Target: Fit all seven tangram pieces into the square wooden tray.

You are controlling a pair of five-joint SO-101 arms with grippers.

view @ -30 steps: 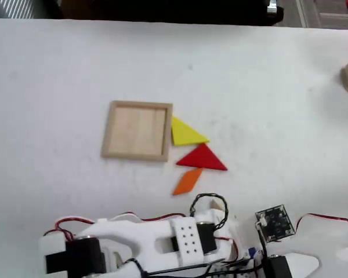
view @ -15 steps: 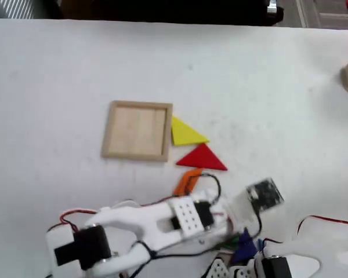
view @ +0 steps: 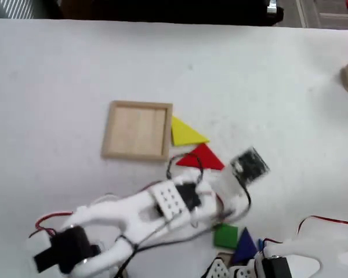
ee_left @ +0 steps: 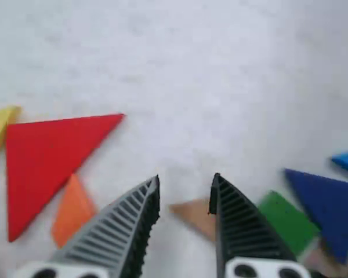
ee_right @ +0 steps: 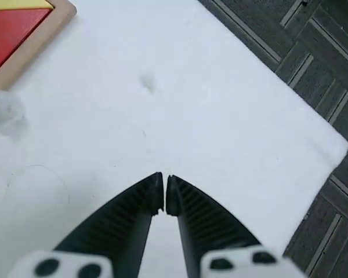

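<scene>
While my left jaws stand part-open, a tan piece [ee_left: 192, 213] lies between them.
Wooden tray [view: 137, 130] sits well apart, bare floor showing.

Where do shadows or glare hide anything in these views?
High view: even light on the table, no glare on the wooden tray, left arm casts only faint shadow. Left wrist view: soft shadow beside the left gripper, red triangle plainly lit. Right wrist view: table bright, floor beyond it dark; nothing hidden.
</scene>
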